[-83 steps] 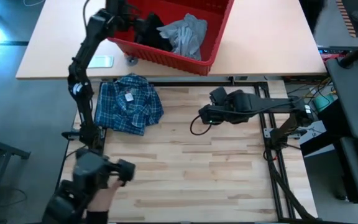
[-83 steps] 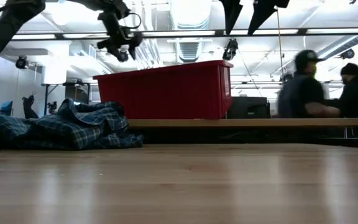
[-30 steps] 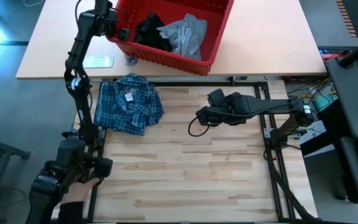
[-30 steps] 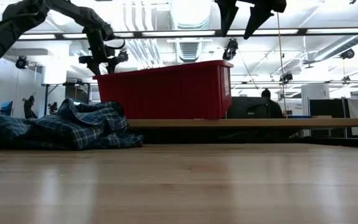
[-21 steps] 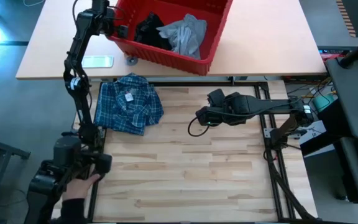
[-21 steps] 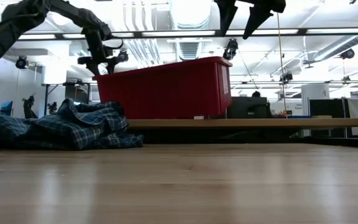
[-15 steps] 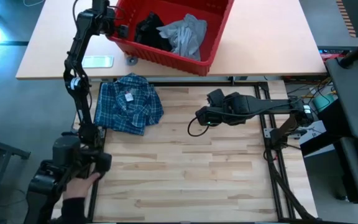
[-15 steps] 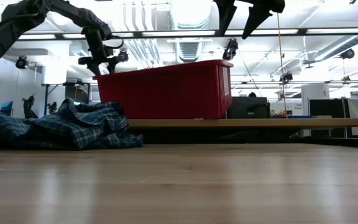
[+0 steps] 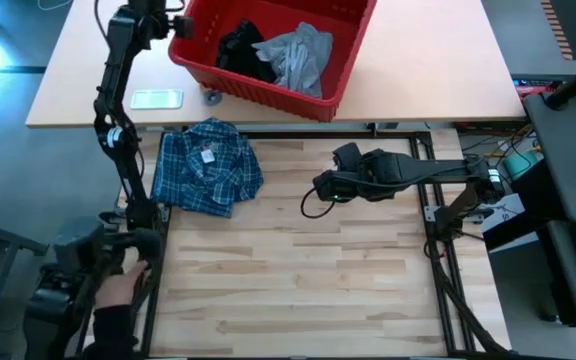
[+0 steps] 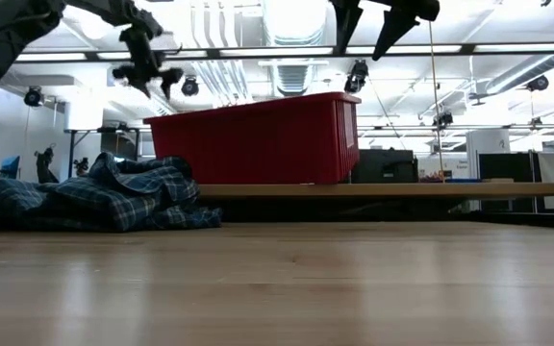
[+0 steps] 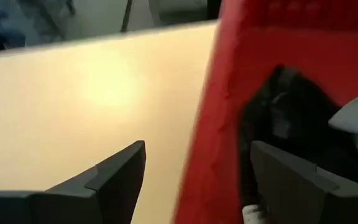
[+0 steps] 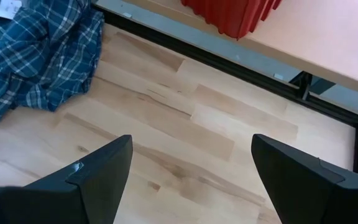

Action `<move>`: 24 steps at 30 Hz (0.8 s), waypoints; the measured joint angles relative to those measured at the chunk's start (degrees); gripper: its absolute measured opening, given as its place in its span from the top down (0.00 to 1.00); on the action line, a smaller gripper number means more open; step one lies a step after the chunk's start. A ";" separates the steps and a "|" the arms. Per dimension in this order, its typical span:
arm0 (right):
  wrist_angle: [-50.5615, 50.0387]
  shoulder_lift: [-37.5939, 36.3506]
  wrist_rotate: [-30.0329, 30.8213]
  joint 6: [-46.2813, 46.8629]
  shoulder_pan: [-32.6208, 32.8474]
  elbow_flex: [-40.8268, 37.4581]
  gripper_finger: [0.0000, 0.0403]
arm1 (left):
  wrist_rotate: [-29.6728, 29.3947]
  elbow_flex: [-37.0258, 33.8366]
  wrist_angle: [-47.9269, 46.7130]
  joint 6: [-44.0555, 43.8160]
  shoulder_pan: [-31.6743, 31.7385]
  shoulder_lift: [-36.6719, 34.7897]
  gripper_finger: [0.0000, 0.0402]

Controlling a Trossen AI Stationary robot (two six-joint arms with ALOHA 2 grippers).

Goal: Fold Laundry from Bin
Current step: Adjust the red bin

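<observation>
The red bin [image 9: 340, 72] stands on the beige far table. It holds a small black garment [image 9: 242, 50] and a light grey T-shirt [image 9: 300, 55]. The blue-and-white plaid shirt [image 9: 206, 166] lies crumpled on the wooden table at its far left. My left gripper [image 9: 171, 21] hangs open above the bin's left rim [image 11: 219, 118], touching nothing; in the low view my left gripper [image 10: 145, 63] shows clear of the bin [image 10: 258, 139]. My right gripper [image 9: 318, 190] hovers open over the middle of the wooden table, with nothing between its fingers.
A flat white object [image 9: 156, 98] lies on the beige table left of the bin. A dark metal frame [image 9: 408, 130] runs between the two tables. A person's hand [image 9: 118, 295] is at the near left corner. Bare wood [image 9: 308, 280] fills the near half.
My left gripper has moved from the bin's near left corner and drawn toward the table's left, tipping more level. The bin rocked briefly and sits level again. My right gripper has kept still.
</observation>
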 joint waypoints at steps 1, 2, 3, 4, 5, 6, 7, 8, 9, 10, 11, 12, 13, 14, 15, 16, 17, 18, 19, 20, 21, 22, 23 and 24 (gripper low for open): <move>0.23 0.00 0.00 0.00 -0.06 0.00 0.20 | 0.07 -0.14 -0.67 -0.04 0.44 0.72 0.32; 0.30 0.00 -0.01 0.03 -0.09 0.00 0.20 | -0.52 -0.30 -1.27 0.53 0.58 1.61 0.32; 0.36 0.00 -0.01 0.30 -0.09 0.00 0.20 | -0.65 -0.52 -1.54 0.85 0.59 2.57 0.32; 0.38 0.00 -0.01 0.59 -0.09 0.00 0.20 | -0.64 -0.60 -1.85 0.80 0.50 3.48 0.32; 0.40 0.00 -0.01 0.82 -0.09 0.00 0.20 | -0.52 -0.60 -2.09 0.37 0.18 4.32 0.32; 0.38 0.00 -0.03 1.03 -0.09 0.00 0.20 | -0.60 -0.60 -2.27 0.30 0.03 5.08 0.32; 0.40 0.00 -0.05 1.43 -0.09 0.00 0.20 | -0.51 -0.60 -2.41 0.21 -0.17 5.75 0.32; 0.40 0.00 -0.15 1.87 -0.09 0.00 0.20 | -0.14 -0.60 -2.82 0.08 -0.30 6.46 0.32; 0.40 0.00 -0.27 2.19 -0.09 0.00 0.20 | 0.19 -0.60 -3.14 0.00 -0.37 7.04 0.32; 0.42 0.00 -0.39 2.53 -0.07 0.00 0.20 | 1.07 -0.67 -3.29 -0.08 -0.41 7.51 0.32; 0.40 0.00 -0.40 3.05 -0.04 0.00 0.20 | 2.12 -0.88 -3.40 -0.11 -0.35 7.58 0.32; 0.42 0.00 -0.40 3.43 -0.04 0.00 0.20 | 2.37 -0.90 -3.57 -0.09 -0.35 7.57 0.32; 0.42 0.00 -0.40 3.64 -0.04 0.00 0.20 | 2.41 -0.88 -3.10 -0.09 -0.45 7.38 0.32; 0.42 0.00 -0.39 3.83 -0.04 0.00 0.20 | 2.53 -0.82 -3.18 -0.11 -0.54 7.20 0.32; 0.42 0.04 -0.38 3.96 -0.04 0.00 0.20 | 2.48 -0.81 -3.79 -0.02 -0.54 7.10 0.32; 0.44 0.17 -0.31 3.93 -0.04 0.00 0.20 | 2.51 -0.79 -4.56 -0.01 -0.54 7.10 0.33; 0.44 0.25 -0.18 3.91 -0.04 0.00 0.20 | 2.56 -0.79 -6.19 -0.03 -0.53 7.10 0.35; 0.44 0.31 -0.14 3.91 -0.04 0.00 0.20 | 2.57 -0.83 -7.83 -0.03 -0.49 7.13 0.37; 0.49 0.35 -0.14 3.77 -0.04 -0.02 0.20 | 2.53 -0.84 -8.90 0.12 -0.47 7.15 0.40; 0.60 0.45 -0.08 3.43 -0.04 -0.02 0.20 | 2.40 -0.84 -9.63 0.36 -0.45 7.16 0.44; 0.85 0.46 0.00 3.01 -0.04 -0.02 0.20 | 2.27 -0.82 -10.28 0.34 -0.43 7.15 0.49; 1.03 0.46 0.06 2.51 -0.07 -0.02 0.20 | 2.26 -0.74 -11.13 0.32 -0.41 7.11 0.53; 1.11 0.46 0.06 1.95 -0.08 -0.02 0.20 | 2.26 -0.70 -11.97 0.32 -0.41 7.02 0.59; 1.27 0.47 0.06 1.64 -0.09 -0.02 0.20 | 2.19 -0.66 -12.73 0.27 -0.43 6.98 0.63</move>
